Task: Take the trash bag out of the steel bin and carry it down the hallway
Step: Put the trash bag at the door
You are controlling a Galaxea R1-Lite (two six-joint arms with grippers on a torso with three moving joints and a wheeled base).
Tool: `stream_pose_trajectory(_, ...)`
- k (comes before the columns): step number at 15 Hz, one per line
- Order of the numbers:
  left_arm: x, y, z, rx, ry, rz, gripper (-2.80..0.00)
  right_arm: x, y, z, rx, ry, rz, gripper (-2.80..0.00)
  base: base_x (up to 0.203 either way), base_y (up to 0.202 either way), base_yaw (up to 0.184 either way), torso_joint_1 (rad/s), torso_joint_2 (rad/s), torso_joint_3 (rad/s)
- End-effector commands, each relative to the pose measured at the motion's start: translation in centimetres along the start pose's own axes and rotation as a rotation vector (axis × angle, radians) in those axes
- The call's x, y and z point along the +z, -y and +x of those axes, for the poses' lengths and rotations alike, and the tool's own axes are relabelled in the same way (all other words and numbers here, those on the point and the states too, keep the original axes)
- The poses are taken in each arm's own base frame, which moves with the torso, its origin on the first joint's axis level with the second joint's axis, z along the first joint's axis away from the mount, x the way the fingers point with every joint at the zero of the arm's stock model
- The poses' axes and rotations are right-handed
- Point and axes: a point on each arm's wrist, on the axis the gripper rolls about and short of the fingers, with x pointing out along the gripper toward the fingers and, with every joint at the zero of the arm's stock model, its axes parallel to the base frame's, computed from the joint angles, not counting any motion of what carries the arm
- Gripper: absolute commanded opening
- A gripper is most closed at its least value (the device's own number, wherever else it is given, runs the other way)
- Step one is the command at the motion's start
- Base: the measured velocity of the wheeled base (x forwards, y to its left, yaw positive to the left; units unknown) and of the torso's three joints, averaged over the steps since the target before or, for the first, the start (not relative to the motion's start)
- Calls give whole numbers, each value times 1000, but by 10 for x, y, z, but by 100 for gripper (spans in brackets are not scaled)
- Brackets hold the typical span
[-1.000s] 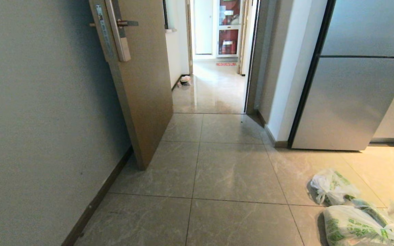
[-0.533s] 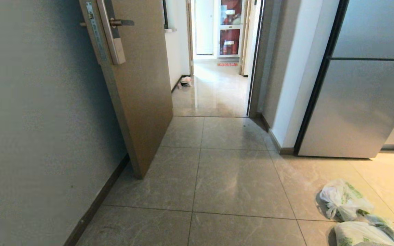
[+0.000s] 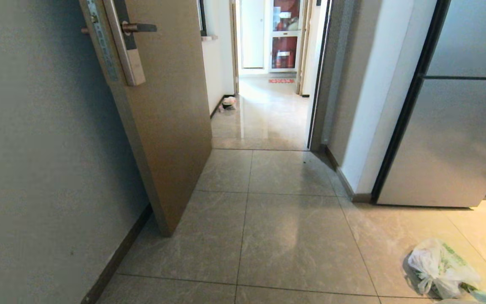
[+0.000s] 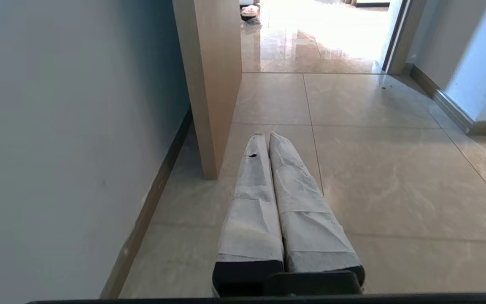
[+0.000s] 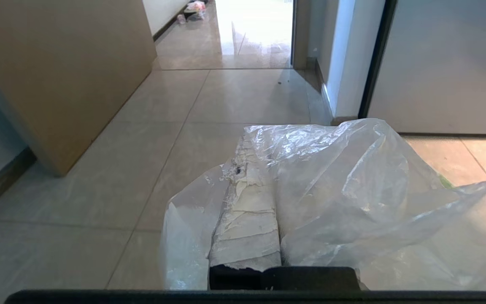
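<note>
Right gripper (image 5: 264,169): jaws clamped on the bag (image 5: 352,202).
Left gripper (image 4: 267,137): jaws together, empty.
Hallway (image 3: 264,114): ahead, past the door (image 3: 163,126).

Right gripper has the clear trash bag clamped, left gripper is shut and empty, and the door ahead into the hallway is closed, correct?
One error: the wooden door stands open, as the head view shows, with the glossy hallway visible past it. The rest holds: right gripper is shut on the trash bag; left gripper is shut and empty.

open door (image 3: 163,126) on the left, hallway (image 3: 264,114) straight ahead past it. fridge (image 3: 458,139) on the right, printed bag (image 3: 441,268) on the floor before it. trash bag (image 5: 352,198) draped over the right end effector (image 5: 247,169).
</note>
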Motion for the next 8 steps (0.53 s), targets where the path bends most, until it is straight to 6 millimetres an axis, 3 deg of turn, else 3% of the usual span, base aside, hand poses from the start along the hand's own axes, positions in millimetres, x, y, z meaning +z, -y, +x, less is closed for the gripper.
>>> stream_pose_trajectory(1, -1, 0, 0, 1, -3, 0, -280, 0, 0, 0, 0, -1, -1, -280, 193, 0, 1, 7, 3, 2)
stream_pose_trajectory(8, -1, 0, 0, 1, -3, 0, -280, 0, 0, 0, 0, -1, 0, -280, 194, 0, 0, 5, 4, 2)
